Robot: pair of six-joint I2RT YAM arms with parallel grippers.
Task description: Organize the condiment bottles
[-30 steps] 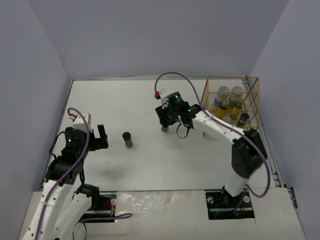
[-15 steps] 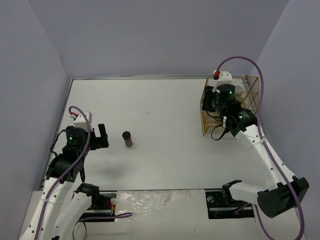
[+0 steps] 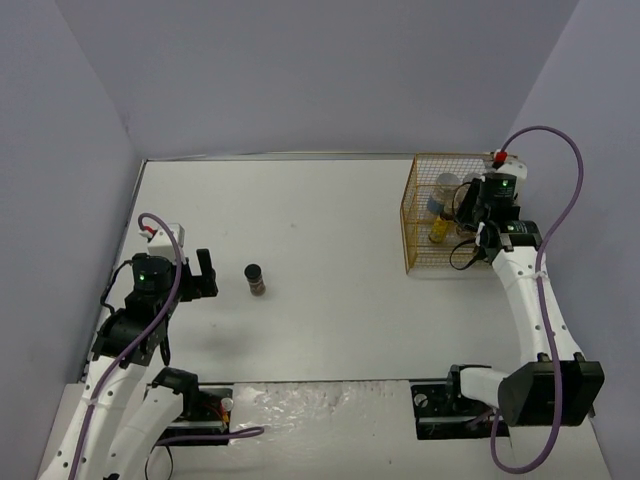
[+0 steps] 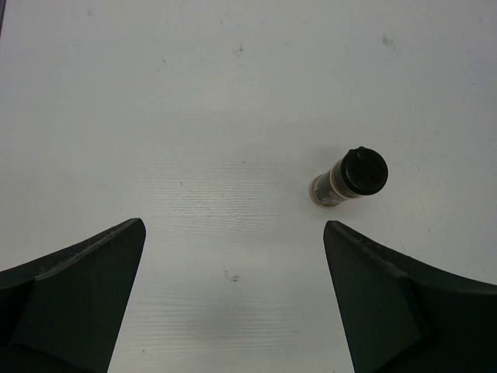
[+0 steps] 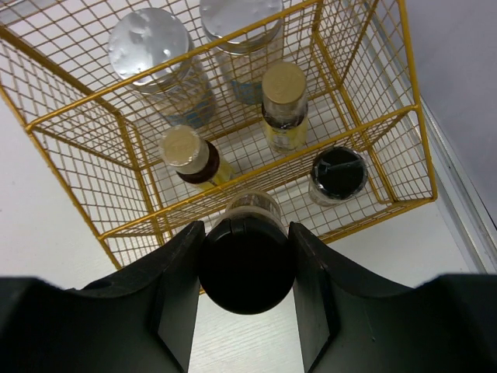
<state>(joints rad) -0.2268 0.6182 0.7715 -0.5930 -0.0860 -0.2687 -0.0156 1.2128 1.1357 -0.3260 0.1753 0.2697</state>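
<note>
Condiment bottles [image 5: 151,47], five of them, sit in the basket [image 3: 408,230]; the right claw [image 5: 246,233] grips a dark jar [image 5: 246,272], and the open left claw [image 4: 233,295] faces the last jar [image 4: 353,175].

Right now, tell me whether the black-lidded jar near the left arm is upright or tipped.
Upright. The black-lidded jar stands on its base on the table, its lid facing up.

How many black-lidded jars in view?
3. One jar upright on the table ahead of the left gripper, a second jar inside the basket, a third jar held by the right gripper. None seems hidden.
</note>
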